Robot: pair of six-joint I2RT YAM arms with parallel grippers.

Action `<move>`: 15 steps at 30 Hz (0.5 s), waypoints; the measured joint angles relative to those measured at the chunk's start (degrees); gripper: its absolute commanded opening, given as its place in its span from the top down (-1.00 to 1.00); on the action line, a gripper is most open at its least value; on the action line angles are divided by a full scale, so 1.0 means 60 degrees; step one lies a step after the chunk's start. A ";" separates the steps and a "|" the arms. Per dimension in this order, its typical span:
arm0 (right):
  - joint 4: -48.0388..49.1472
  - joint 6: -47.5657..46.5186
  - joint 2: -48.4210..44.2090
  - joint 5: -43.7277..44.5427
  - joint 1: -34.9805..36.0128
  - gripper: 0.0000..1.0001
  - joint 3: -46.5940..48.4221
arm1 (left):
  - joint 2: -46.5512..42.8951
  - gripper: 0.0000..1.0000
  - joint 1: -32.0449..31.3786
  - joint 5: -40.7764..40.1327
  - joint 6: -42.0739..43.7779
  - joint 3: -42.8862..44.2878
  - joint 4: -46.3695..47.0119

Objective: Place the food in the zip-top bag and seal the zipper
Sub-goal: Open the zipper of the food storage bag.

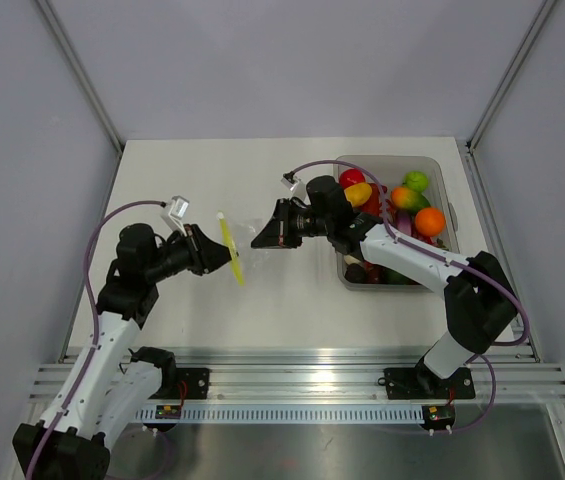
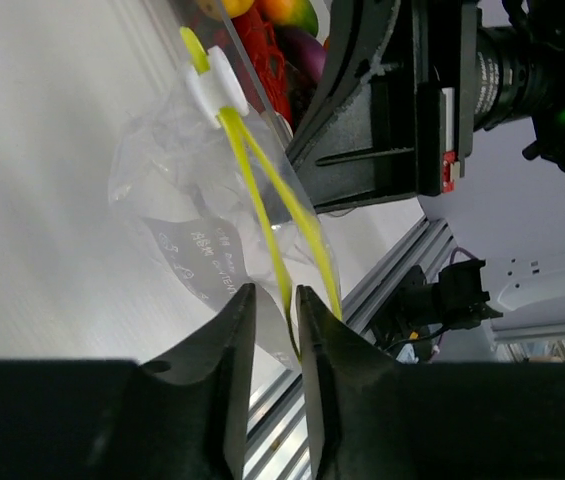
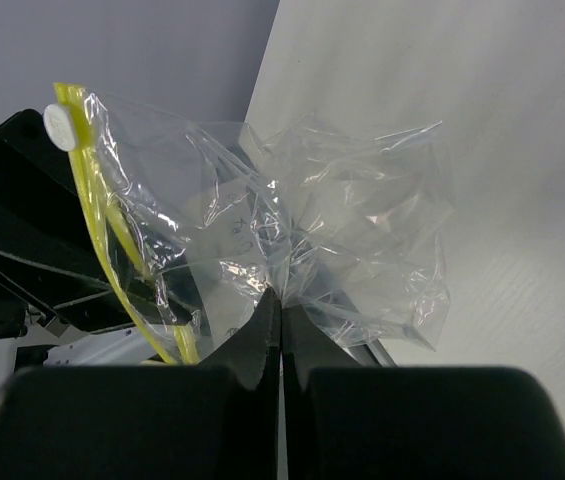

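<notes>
The zip-top bag point(image 3: 342, 230) hangs in the air between the two arms, above the left-middle of the table point(image 1: 192, 180) and clear of its surface. It is crumpled clear film with some faint print on it. Its zipper point(image 2: 262, 200) runs along the edge facing the left arm and stands roughly upright in the overhead view. A small white slider point(image 2: 217, 85) sits at one end of the zipper, away from the left arm's fingers. Below the slider the two yellow tracks spread apart (so the mouth gapes along most of its length).

The right gripper point(image 3: 280, 300) comes in from the bin side. Its fingers are pressed fully together on a bunched fold of film on the side of the bag away from the zipper.

The left gripper point(image 2: 275, 300) meets the bag from the opposite side, partway along the zipper. Its fingers stand only a narrow gap apart, and one yellow track runs down into that gap. The other track passes just outside, over the right-hand finger. I cannot tell whether the pads actually touch the strip, since a sliver of space shows on either side of it.

To the right, behind the right arm, a clear rectangular bin point(image 1: 440, 190) rests on the table. The food point(image 1: 429, 221) is piled in it, in orange, red, yellow, green and purple pieces, well apart from the bag.
</notes>
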 measured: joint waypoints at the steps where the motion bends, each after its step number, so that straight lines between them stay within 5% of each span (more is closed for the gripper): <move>1: 0.0004 -0.0004 0.0000 0.0000 0.0004 1.00 0.0000 | 0.0069 0.61 -0.0011 -0.0055 -0.0062 -0.0018 0.0058; 4: -0.0022 -0.0033 0.0000 0.0000 0.0000 1.00 0.0000 | 0.0291 0.85 -0.0018 -0.0240 -0.0233 -0.0033 0.0182; 7: -0.0237 -0.0175 -0.0004 0.0047 0.0000 0.61 0.0004 | 0.0441 1.00 -0.0033 -0.0437 -0.0324 -0.0029 0.0219; 9: -0.0718 -0.0412 -0.0011 0.0193 -0.0004 0.05 0.0069 | 0.0554 1.00 -0.0036 -0.0634 -0.0339 -0.0011 0.0157; 10: -0.1013 -0.0539 -0.0022 0.0368 -0.0004 -0.08 0.0117 | 0.0659 1.00 -0.0040 -0.0736 -0.0342 0.0047 0.0015; 15: -0.2739 -0.1453 -0.0372 0.1781 -0.0004 -0.39 0.0525 | 0.1060 1.00 -0.0080 -0.1122 -0.0419 0.0430 -0.0331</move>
